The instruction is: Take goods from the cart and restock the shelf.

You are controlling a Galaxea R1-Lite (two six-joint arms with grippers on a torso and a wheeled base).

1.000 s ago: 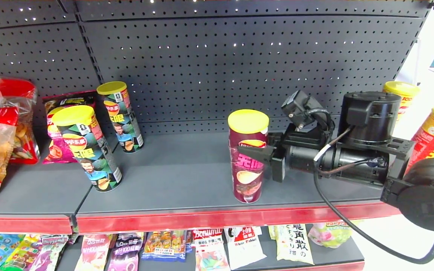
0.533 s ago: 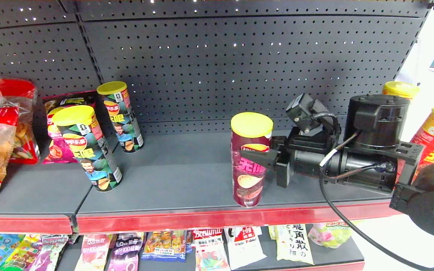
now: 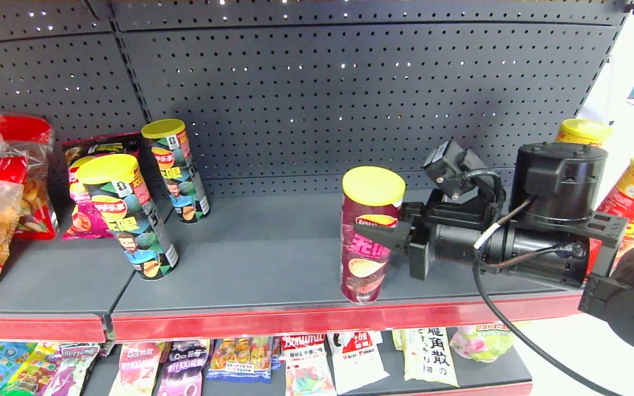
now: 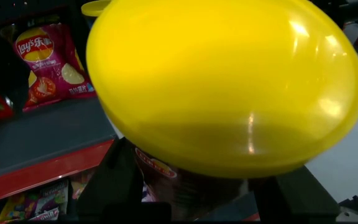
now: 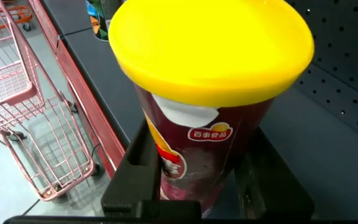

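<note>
placing step i think; my right gripper [image 3: 373,231] is clamping the maroon chips can [image 3: 362,269] upright at the shelf [image 3: 251,264] front edge; next it's letting go

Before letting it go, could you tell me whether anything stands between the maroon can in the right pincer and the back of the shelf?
Nothing visible does. The maroon can, held by the right pincer, stands near the front edge of the shelf; bare shelf lies behind it.
</note>
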